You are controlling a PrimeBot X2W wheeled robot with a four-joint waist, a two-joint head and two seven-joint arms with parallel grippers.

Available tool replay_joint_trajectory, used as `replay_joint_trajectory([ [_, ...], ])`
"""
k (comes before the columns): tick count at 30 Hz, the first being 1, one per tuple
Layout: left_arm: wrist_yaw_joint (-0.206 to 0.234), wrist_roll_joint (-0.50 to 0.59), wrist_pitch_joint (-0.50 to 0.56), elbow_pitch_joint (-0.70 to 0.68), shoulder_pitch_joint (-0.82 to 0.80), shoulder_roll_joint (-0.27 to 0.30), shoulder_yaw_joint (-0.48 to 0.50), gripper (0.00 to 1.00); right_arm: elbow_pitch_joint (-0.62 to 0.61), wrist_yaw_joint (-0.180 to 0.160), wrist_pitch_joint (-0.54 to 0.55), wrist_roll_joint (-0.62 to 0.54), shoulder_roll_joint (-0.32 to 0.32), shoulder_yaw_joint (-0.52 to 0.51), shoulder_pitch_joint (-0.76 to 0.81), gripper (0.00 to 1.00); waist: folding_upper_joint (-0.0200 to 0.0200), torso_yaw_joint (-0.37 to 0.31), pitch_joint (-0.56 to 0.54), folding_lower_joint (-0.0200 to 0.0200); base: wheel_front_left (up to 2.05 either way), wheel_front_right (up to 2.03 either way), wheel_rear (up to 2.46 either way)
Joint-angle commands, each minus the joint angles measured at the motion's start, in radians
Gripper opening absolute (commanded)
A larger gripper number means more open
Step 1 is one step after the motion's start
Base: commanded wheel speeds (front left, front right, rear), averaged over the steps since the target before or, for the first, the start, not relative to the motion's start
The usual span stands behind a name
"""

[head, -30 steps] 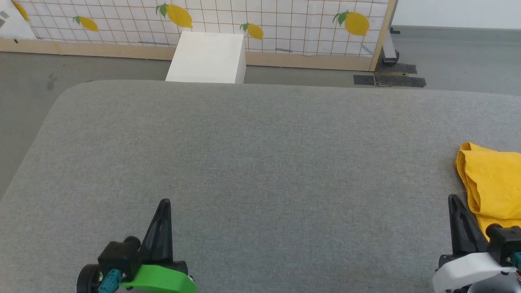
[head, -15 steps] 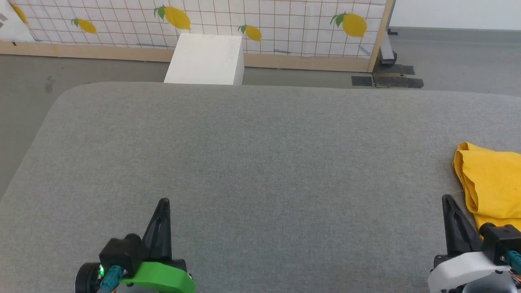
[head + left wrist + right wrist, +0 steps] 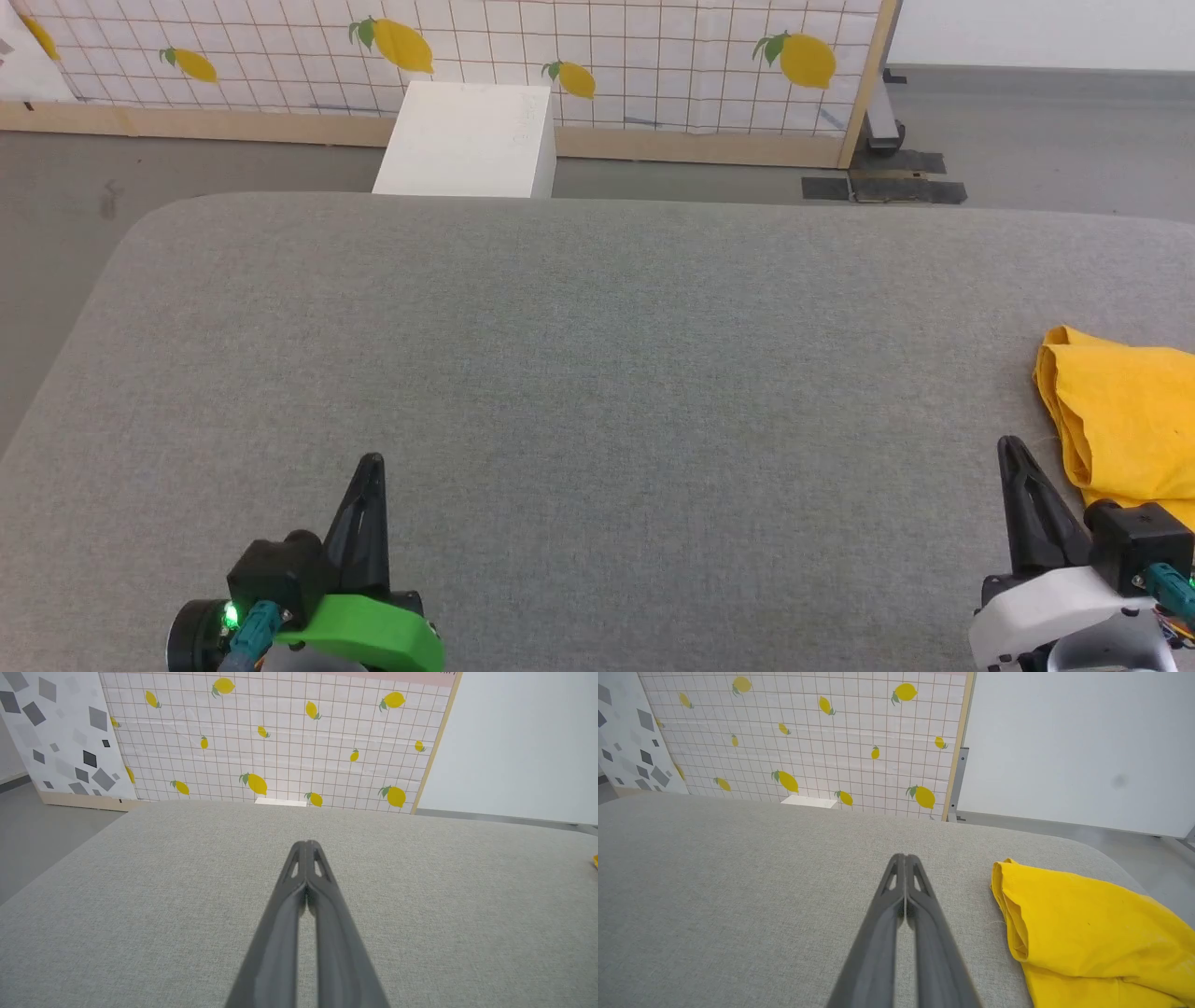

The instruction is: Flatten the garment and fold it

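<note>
**Both grippers closed and empty; garment bunched at right side of surface**

Left gripper (image 3: 371, 465): the two dark fingers are pressed together tip to tip with nothing between them. It sits at the lower left of the head view, over the bare grey fabric surface (image 3: 597, 355), fingers pointing away from the robot. The left wrist view agrees: the tips meet, with plain grey cloth beneath.

Right gripper (image 3: 1010, 448): also closed on nothing, at the lower right of the head view. In the right wrist view a strip of grey surface separates the fingers from the cloth, so it is near but not touching.

Garment (image 3: 1083, 924): bright yellow, lying on the surface toward its right end, just to the right of the right gripper and cut off by the frame edge. It is doubled over on itself, its rounded folded edge and stacked layers facing left. The side that shows is plain yellow.

Background: a white box (image 3: 462, 140) stands on the floor beyond the far edge, in front of a lemon-print grid panel (image 3: 653, 47)
</note>
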Motion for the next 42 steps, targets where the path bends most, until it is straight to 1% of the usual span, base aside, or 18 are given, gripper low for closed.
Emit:
replay_joint_trajectory([
  [1, -0.007, 0.021, 0.006, 0.004, -0.023, -0.008, 0.008, 0.00, 0.003, -0.001, 0.006, 0.001, 0.001, 0.007, -0.014, 0.00, 0.0000, -0.001, -0.001, 0.0001, 0.00, 0.00, 0.00],
  [42, -0.057, 0.139, 0.089, 0.023, -0.052, -0.064, 0.098, 0.00, 0.010, -0.001, 0.038, 0.002, 0.002, 0.069, -0.049, 0.00, 0.0000, -0.017, -0.013, 0.0001, 0.00, 0.00, 0.00],
])
